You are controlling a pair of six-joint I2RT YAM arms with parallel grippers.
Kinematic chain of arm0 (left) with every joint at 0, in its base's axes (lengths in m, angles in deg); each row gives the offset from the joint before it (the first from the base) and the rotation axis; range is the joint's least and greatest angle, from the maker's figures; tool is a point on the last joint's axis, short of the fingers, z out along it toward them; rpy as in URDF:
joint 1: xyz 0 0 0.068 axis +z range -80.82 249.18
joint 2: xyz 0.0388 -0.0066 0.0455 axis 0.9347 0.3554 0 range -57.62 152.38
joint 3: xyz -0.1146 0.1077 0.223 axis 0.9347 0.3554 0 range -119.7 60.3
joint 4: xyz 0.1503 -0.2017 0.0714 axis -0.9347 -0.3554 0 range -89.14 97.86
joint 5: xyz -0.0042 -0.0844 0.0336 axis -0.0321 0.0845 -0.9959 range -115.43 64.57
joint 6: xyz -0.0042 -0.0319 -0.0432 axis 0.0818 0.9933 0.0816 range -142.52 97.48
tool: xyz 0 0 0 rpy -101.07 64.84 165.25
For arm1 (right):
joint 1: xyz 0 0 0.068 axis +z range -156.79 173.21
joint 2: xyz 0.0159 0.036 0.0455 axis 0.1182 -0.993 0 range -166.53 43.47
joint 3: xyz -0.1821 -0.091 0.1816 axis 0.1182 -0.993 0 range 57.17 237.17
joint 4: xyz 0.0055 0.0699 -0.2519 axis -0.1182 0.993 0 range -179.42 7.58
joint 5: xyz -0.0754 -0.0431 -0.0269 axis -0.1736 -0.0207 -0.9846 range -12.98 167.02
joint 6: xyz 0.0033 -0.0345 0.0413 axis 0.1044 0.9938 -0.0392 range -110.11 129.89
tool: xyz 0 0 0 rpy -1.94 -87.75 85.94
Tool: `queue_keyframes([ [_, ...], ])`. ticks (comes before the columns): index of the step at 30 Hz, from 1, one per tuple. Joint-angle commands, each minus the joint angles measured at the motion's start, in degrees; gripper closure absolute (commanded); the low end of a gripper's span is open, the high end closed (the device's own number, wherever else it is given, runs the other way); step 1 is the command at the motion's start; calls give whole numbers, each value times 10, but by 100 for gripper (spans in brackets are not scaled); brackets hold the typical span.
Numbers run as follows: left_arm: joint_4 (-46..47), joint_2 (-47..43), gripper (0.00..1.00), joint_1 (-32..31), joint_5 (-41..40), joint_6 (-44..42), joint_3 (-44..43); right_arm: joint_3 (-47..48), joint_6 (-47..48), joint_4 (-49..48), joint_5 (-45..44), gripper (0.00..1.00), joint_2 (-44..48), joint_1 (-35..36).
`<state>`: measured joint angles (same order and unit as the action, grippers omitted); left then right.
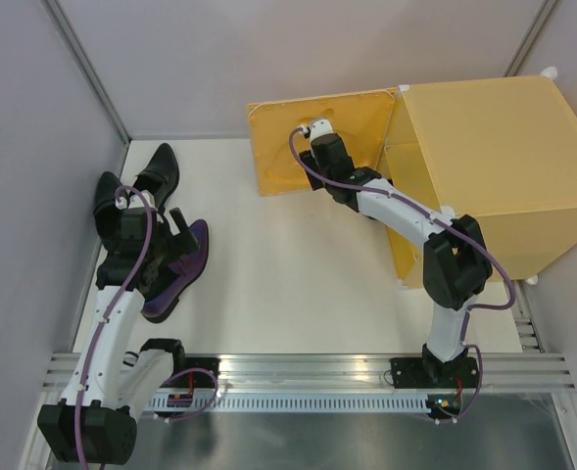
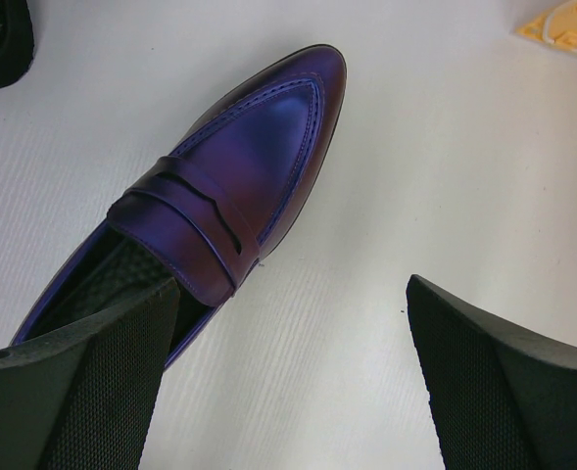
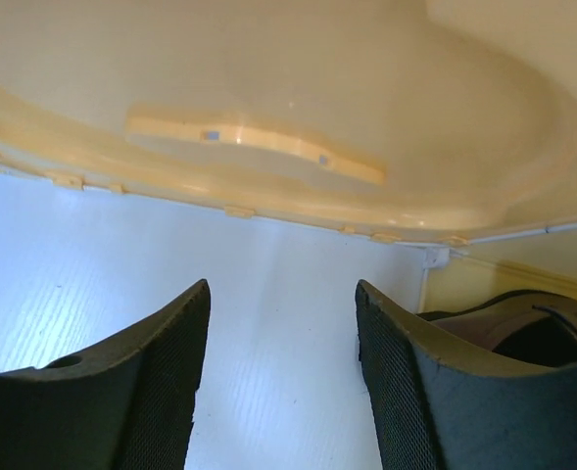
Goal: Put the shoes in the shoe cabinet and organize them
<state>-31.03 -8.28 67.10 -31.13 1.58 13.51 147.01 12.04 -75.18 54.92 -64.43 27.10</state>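
Right wrist view alone shows, perhaps, a shoe [image 3: 523,325] in the cabinet [image 3: 504,274]; right gripper [image 3: 283,294] and left gripper [image 2: 290,294] gape empty.

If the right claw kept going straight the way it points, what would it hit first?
Most likely the shoe cabinet's open door, whose inner face fills the wrist view just ahead of the right gripper, its jaws open and empty. How close the door stands is hard to judge.
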Motion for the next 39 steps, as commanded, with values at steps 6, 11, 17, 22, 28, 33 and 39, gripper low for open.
queue_keyframes([
  [6, 17, -6, 0, 2, -3, -26, 2, 72, -20, -52, -1, 34, -56, -2],
  [11, 16, -9, 0, 2, -7, -25, 3, 166, -42, -92, -16, 32, -115, -12],
  [17, 16, -9, 0, 2, -4, -25, 3, 181, -53, -84, -30, 27, -126, -38],
  [22, 16, -9, 0, 2, -1, -25, 2, 79, -77, -75, -4, 27, -63, -37],
  [28, 16, -7, 0, 2, 2, -24, 3, -18, -117, -23, -35, 27, -35, -37],
  [33, 15, -7, 0, 2, 2, -24, 4, -63, -112, -20, -69, 27, -53, -37],
  [39, 16, -7, 0, 2, 1, -25, 4, -61, -103, 1, -144, 27, -87, -41],
])
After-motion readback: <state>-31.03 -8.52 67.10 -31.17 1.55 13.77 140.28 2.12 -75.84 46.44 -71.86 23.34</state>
